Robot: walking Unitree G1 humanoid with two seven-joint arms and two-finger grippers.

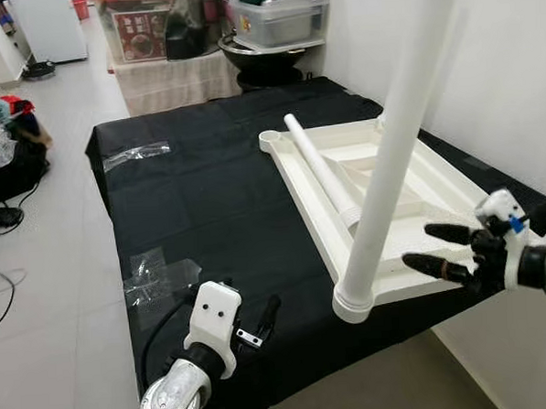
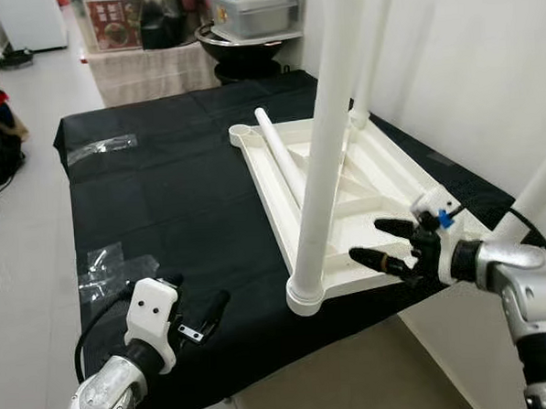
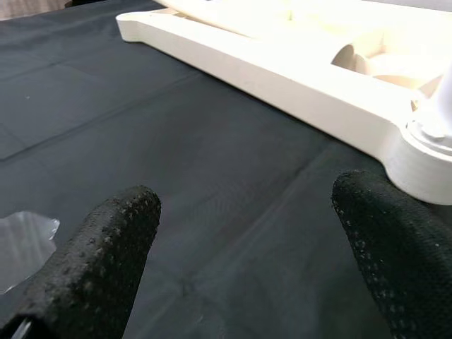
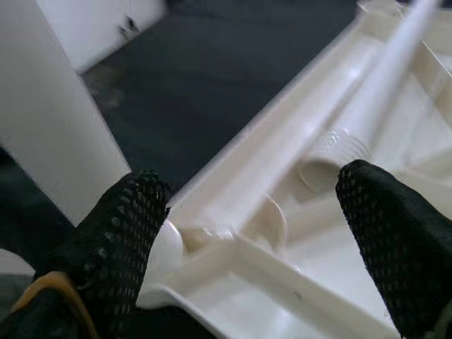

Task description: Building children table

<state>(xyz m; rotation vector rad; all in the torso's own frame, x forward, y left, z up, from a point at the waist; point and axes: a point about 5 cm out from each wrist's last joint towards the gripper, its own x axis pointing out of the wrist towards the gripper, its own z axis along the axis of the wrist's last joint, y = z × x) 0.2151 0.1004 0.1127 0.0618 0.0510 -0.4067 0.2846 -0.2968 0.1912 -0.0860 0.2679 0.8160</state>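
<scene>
A white plastic tabletop (image 1: 300, 198) lies upside down on a black cloth (image 1: 199, 190). One white leg (image 1: 394, 152) stands upright in its near corner socket (image 1: 353, 303). A second leg (image 2: 374, 34) stands upright at a far corner. A loose leg (image 1: 322, 170) lies along the tabletop's underside. My right gripper (image 1: 417, 246) is open just right of the near upright leg, fingers pointing left toward it. My left gripper (image 1: 261, 324) is open low over the cloth's near edge, well left of the socket (image 3: 424, 155).
Crumpled clear plastic (image 1: 153, 270) and a tape strip (image 1: 135, 155) lie on the cloth. A white wall (image 1: 495, 65) runs close along the right. Storage boxes and a black basin (image 1: 269, 49) stand behind. Bags and cables (image 1: 0, 155) sit on the tiled floor at left.
</scene>
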